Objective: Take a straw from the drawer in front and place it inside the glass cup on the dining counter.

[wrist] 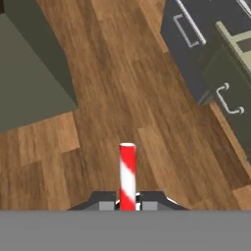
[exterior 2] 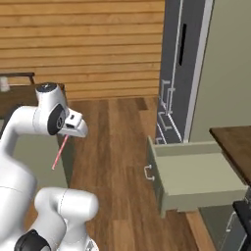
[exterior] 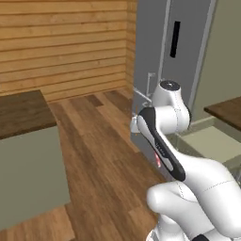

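My gripper (wrist: pixel 127 205) is shut on the red and white striped straw (wrist: pixel 127 171), which sticks out straight between the two fingertips. From the right base view, the straw (exterior 2: pixel 59 153) hangs slanting down from the gripper (exterior 2: pixel 66 137), over the wooden floor beside the dining counter (exterior 2: pixel 14 94). The sage-green drawer (exterior 2: pixel 196 171) stands pulled open at the right, its silver handle (exterior 2: pixel 148 172) facing left. A small pale thing (exterior 2: pixel 4 84) sits on the counter's far left; I cannot tell whether it is the glass cup.
The grey refrigerator (exterior 2: pixel 184 59) with its drawers rises behind the open drawer. The dining counter's pale green base (exterior: pixel 28 174) stands at the left, and its corner (wrist: pixel 29 73) is near the hand. Bare wooden floor (exterior 2: pixel 117 147) lies between counter and drawer.
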Motion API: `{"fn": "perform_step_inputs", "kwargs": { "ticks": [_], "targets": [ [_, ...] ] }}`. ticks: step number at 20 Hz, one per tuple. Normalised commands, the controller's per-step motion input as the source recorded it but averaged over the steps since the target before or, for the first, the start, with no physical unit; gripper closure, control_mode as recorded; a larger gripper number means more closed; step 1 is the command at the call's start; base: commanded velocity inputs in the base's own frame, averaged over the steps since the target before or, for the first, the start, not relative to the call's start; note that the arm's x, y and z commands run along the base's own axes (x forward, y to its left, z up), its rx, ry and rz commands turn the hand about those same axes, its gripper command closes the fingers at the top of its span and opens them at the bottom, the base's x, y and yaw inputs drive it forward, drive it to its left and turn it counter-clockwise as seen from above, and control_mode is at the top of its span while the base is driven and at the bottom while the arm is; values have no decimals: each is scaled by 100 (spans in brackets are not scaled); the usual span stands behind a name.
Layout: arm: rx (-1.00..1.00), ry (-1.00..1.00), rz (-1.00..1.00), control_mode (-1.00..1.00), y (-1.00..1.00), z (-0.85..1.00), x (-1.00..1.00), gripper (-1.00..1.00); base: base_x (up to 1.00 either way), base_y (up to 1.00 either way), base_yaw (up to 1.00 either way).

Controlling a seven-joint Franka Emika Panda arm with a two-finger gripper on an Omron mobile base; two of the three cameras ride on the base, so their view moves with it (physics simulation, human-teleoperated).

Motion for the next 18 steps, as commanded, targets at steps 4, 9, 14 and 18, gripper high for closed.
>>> {"fn": "perform_step_inputs", "kwargs": {
  "ticks": [4, 9, 14, 18],
  "targets": [
    [0, 0, 0, 100, 0, 0, 0, 100, 100, 58, 3],
    [0, 0, 0, 100, 0, 0, 0, 100, 100, 40, 0],
    [0, 0, 0, 100, 0, 0, 0, 100, 100, 27, 1],
    [0, 0, 0, 100, 0, 0, 0, 100, 100, 3, 4]
  ]
}}
